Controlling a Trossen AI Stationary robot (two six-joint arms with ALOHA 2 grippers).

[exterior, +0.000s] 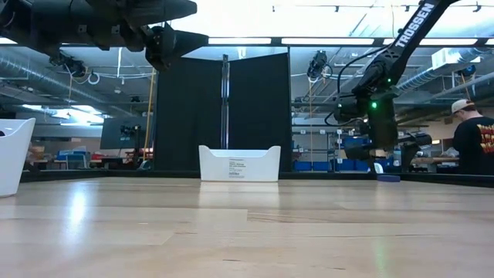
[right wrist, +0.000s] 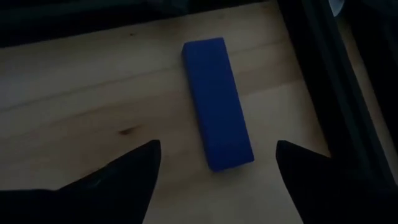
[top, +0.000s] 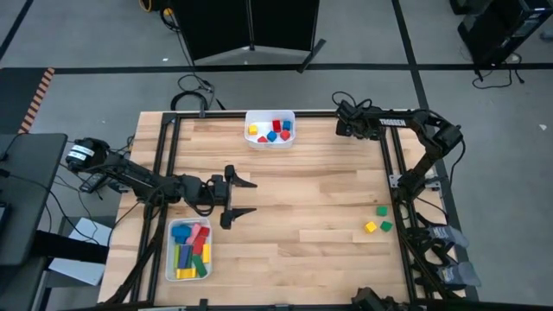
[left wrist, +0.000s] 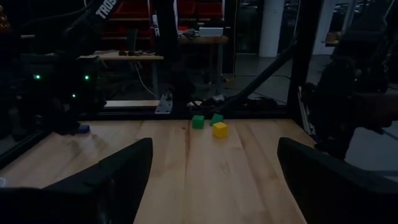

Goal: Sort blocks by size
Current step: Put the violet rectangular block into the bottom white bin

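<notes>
A blue bar (right wrist: 217, 102) lies flat on the table near its far right corner. My right gripper (right wrist: 216, 149) hangs over it, slanting down and open, with one finger on either side of the bar's nearer end and a gap on both sides. My left gripper (top: 244, 197) is open and level above the middle left of the table, holding nothing. It faces two green cubes and a yellow cube (left wrist: 219, 129), which stand loose near the right edge (top: 378, 220).
A white tray (top: 270, 128) at the far edge holds small red, blue and yellow cubes. Another white tray (top: 188, 249) at the near left holds long bars. A black frame rail (right wrist: 323, 68) runs close beside the blue bar. A person (exterior: 475, 139) stands beyond the table.
</notes>
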